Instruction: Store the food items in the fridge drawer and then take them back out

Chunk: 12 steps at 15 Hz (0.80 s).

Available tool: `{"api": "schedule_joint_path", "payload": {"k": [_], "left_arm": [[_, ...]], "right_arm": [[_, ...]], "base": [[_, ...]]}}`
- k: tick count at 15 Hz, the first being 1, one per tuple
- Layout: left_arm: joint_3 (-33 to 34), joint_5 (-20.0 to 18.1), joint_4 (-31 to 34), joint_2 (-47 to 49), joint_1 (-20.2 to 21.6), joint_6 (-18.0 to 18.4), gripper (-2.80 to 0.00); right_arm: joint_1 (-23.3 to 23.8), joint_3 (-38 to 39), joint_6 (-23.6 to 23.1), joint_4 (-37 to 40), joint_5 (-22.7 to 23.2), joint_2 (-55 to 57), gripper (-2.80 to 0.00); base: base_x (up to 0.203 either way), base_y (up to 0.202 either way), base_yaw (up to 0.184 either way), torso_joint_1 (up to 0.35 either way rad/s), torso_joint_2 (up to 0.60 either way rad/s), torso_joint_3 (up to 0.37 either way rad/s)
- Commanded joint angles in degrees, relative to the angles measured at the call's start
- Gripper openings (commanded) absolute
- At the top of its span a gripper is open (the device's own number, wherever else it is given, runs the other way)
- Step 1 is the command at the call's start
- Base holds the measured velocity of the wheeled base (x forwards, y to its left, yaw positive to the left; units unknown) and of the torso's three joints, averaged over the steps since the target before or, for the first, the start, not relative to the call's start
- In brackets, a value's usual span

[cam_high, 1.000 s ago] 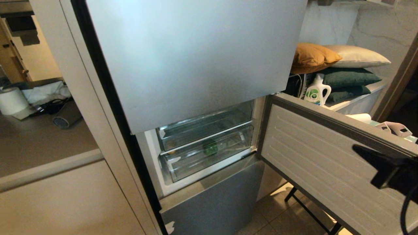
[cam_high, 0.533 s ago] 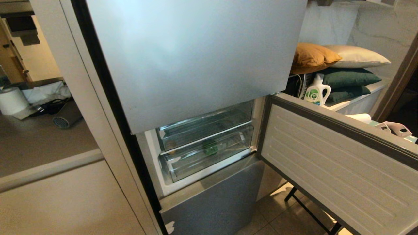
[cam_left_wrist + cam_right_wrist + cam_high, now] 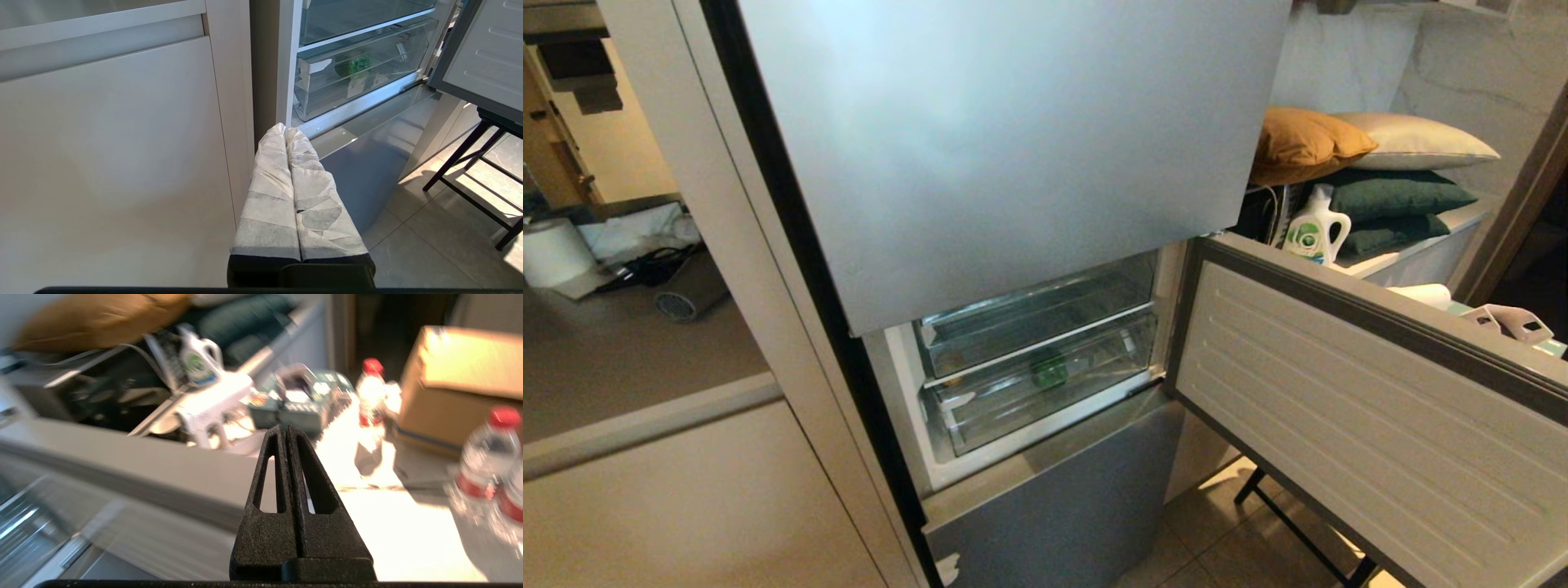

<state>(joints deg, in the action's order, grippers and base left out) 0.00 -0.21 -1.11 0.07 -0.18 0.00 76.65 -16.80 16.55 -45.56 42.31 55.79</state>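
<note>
Behind the open fridge door, two transparent drawers sit pushed in. The lower fridge drawer (image 3: 1045, 392) (image 3: 367, 77) holds one of the food items, a dark-green bell pepper (image 3: 1049, 371) (image 3: 353, 65). My left gripper (image 3: 286, 130), its fingers wrapped in white, is shut and empty. It hangs low beside the beige cabinet, short of the fridge's silver bottom panel (image 3: 367, 171). My right gripper (image 3: 284, 430) is out of the head view. It is shut on nothing and points past the open door's top edge toward a cluttered table.
The open fridge door (image 3: 1339, 392) swings out to the right. A black stool (image 3: 470, 171) stands under it. Pillows (image 3: 1307, 143) and a detergent bottle (image 3: 1311, 229) lie behind. Water bottles (image 3: 372, 396) and a cardboard box (image 3: 466, 384) stand on the table. A beige cabinet (image 3: 114, 155) is on the left.
One second ago my right arm showed at the head view's right edge by the open door; it has since swung out of that view. Fridge, drawers and pepper are unchanged.
</note>
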Motion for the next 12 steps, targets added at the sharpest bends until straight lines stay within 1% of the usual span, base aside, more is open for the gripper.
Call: {"api": "schedule_joint_path", "payload": {"k": [1, 5, 8, 9, 12], "left_arm": [[0.5, 0.0, 0.0, 0.0, 0.0, 0.0, -2.8], [0.5, 0.0, 0.0, 0.0, 0.0, 0.0, -2.8], [0.5, 0.0, 0.0, 0.0, 0.0, 0.0, -2.8], [0.6, 0.0, 0.0, 0.0, 0.0, 0.0, -2.8], [0.6, -0.1, 0.0, 0.0, 0.0, 0.0, -2.8]], "right_arm": [[2.4, -2.1, 0.0, -0.3, 0.7, 9.8, -2.8], [7.1, -5.6, -0.7, -2.1, 1.3, 22.9, -2.8], [8.1, -5.0, -3.0, -3.5, 1.8, 28.7, -2.8], [8.1, -5.0, -4.0, -3.6, 2.8, 30.8, -2.8], [7.4, -5.2, -5.1, -4.4, 11.8, 36.1, -2.8]], "base": [[0.0, 0.0, 0.0, 0.0, 0.0, 0.0], [0.0, 0.0, 0.0, 0.0, 0.0, 0.0], [0.0, 0.0, 0.0, 0.0, 0.0, 0.0], [0.0, 0.0, 0.0, 0.0, 0.0, 0.0], [0.0, 0.0, 0.0, 0.0, 0.0, 0.0]]}}
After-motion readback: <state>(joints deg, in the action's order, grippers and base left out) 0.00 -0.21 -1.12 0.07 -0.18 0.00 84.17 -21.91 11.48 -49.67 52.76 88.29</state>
